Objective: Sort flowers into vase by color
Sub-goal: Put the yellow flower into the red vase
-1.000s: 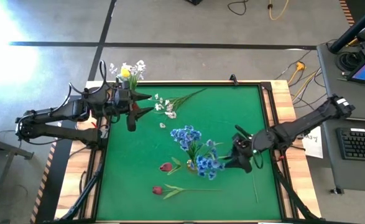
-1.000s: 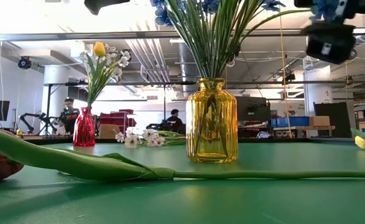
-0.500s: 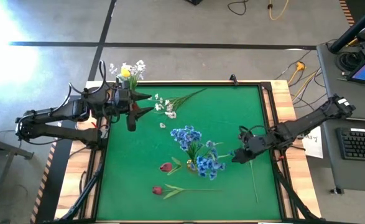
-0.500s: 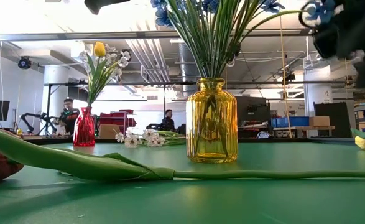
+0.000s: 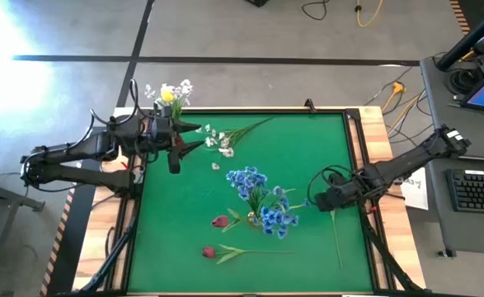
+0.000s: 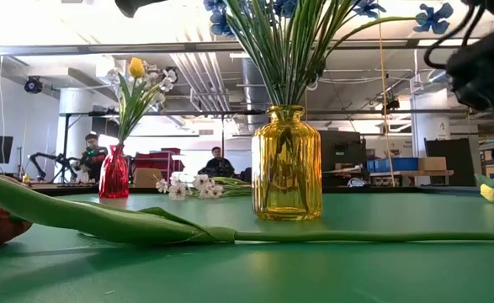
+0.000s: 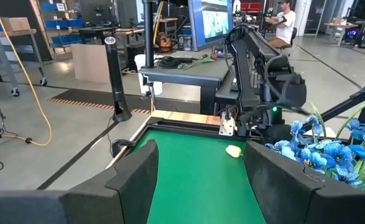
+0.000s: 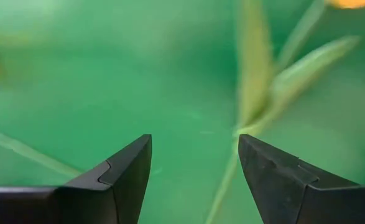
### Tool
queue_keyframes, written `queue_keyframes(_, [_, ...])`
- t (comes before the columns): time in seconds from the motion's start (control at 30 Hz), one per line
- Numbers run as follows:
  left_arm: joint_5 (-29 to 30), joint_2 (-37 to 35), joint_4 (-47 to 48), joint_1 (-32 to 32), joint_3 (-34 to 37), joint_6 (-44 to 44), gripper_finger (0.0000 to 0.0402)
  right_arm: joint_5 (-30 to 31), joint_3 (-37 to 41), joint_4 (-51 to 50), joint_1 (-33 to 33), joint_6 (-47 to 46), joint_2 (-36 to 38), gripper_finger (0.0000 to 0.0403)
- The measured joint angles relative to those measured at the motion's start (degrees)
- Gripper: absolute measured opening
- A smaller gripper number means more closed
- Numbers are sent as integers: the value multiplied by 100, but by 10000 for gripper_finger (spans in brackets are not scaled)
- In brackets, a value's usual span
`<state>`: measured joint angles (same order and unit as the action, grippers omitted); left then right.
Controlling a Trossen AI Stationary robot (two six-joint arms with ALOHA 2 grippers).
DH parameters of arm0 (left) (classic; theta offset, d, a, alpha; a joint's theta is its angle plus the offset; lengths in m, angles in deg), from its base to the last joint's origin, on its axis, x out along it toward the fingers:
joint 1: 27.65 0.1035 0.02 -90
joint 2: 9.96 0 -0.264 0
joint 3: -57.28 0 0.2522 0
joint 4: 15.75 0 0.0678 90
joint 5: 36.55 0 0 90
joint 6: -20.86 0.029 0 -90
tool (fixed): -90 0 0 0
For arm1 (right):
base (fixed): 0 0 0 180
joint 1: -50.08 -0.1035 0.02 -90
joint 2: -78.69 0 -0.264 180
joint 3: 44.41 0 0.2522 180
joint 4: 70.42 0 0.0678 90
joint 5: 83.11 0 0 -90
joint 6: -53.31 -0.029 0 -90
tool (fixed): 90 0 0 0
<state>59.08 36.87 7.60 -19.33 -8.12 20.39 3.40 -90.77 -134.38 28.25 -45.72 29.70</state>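
Blue flowers [image 5: 262,198] stand in a yellow vase [image 6: 286,160] at mid-table. A red vase [image 6: 114,172] at the far left corner holds white sprays and a yellow tulip [image 5: 167,95]. A white spray [image 5: 221,142] and two red-pink tulips [image 5: 219,221] [image 5: 209,252] lie flat on the mat. A yellow tulip lies on the right, its stem [image 5: 336,239] on the mat and its head [image 6: 492,192] near my right gripper. My right gripper [image 5: 312,200] hovers open over that stem [image 8: 250,93]. My left gripper [image 5: 196,137] waits open beside the red vase.
A green mat covers the table inside a wooden rim [image 5: 373,165]. Bare mat lies between the white spray and the blue flowers and along the near edge. A desk with a keyboard [image 5: 476,190] stands beyond the right edge. People sit in the room behind the table [image 6: 217,162].
My right gripper has drawn back from the blue blooms toward the table's right and far side, and now stands over the yellow tulip's stem. In the low view a blue bloom at the upper right now shows free of it. My left arm has kept still.
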Motion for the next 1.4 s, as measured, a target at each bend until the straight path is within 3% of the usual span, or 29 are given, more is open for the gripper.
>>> queue_keyframes(0.2, [0, 0, -5, 0, 0, 27, 221, -63, 0, -533, 0, -167, -361, 232])
queue_keyframes(0.47, [0, 0, -19, 0, 0, 99, 221, -61, 0, -461, 11, 163, -1237, 228])
queue_keyframes(0.8, [0, 0, -20, 0, 0, 101, 221, 8, 0, 27, 14, 665, -1922, 171])
queue_keyframes(1.07, [0, 0, -20, 0, 0, 101, 221, 182, 4, -29, 17, 872, -1781, 136])
queue_keyframes(1.4, [0, 0, -20, 0, 0, 101, 221, 197, 4, -552, 11, 835, -1164, 192])
